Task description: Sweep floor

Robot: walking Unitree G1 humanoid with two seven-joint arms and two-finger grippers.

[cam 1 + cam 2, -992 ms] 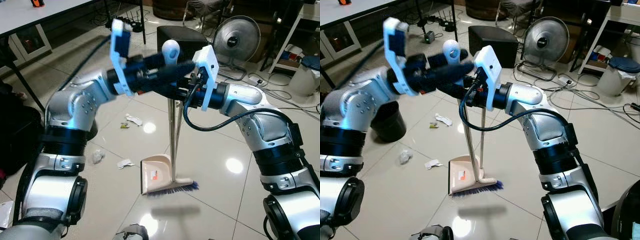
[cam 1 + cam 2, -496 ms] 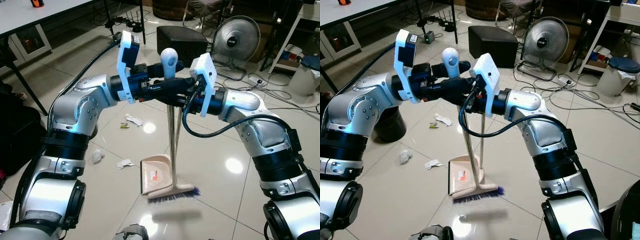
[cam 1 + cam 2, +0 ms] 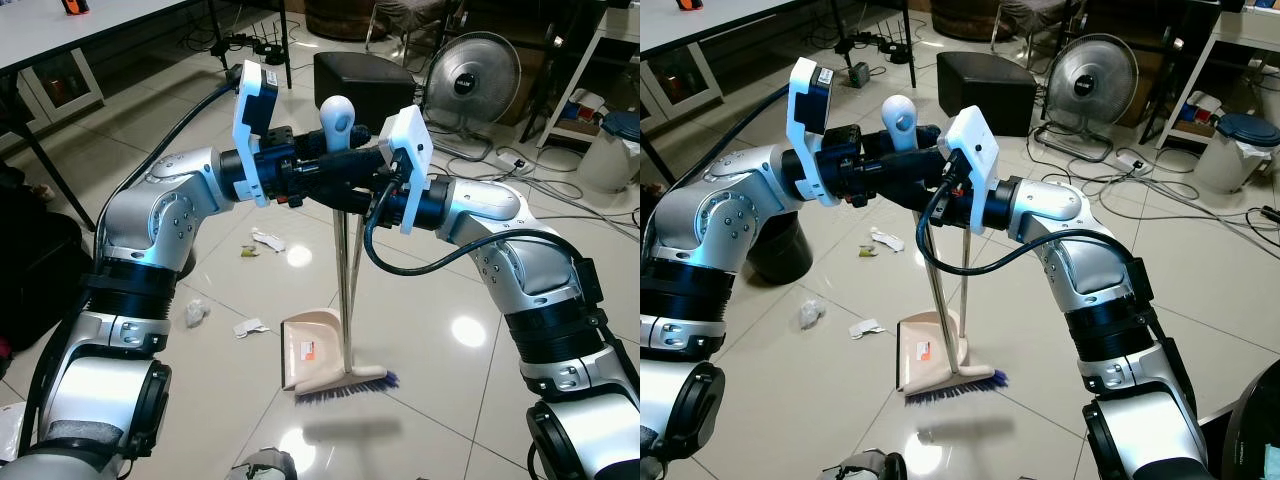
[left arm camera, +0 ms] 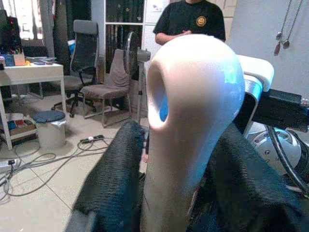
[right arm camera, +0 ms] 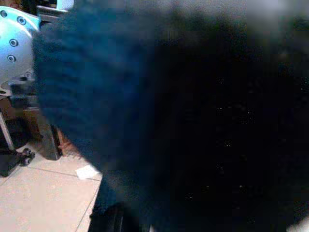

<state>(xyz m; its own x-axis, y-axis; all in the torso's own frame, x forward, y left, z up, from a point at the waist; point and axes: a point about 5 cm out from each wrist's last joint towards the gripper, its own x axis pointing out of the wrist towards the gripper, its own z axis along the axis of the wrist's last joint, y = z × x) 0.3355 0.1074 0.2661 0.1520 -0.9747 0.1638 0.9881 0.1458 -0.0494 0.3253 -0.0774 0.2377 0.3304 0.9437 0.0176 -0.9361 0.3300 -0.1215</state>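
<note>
A broom with a white looped handle (image 3: 338,108) and a metal pole (image 3: 346,290) stands upright, its blue bristles (image 3: 350,383) on the tiled floor. Beside the bristles sits a beige dustpan (image 3: 310,345) on its own thin pole. My left gripper (image 3: 345,160) is shut on the broom just under the loop; in the left wrist view the handle (image 4: 193,111) sits between its black fingers (image 4: 113,188). My right gripper (image 3: 372,190) reaches in from the other side and holds the pole just below. Paper scraps (image 3: 266,240) lie to the left, along with smaller ones (image 3: 250,326).
Behind stand a black box (image 3: 360,75), a floor fan (image 3: 472,72), loose cables (image 3: 545,185) and a white bin (image 3: 612,150). A table (image 3: 60,40) and a dark bag (image 3: 35,280) are at left, a black pot (image 3: 775,245) nearby. A person (image 4: 189,19) stands beyond.
My left gripper turned slightly and stayed on the broom under its looped handle. The bristles shifted slightly nearer to me and stayed beside the dustpan.
</note>
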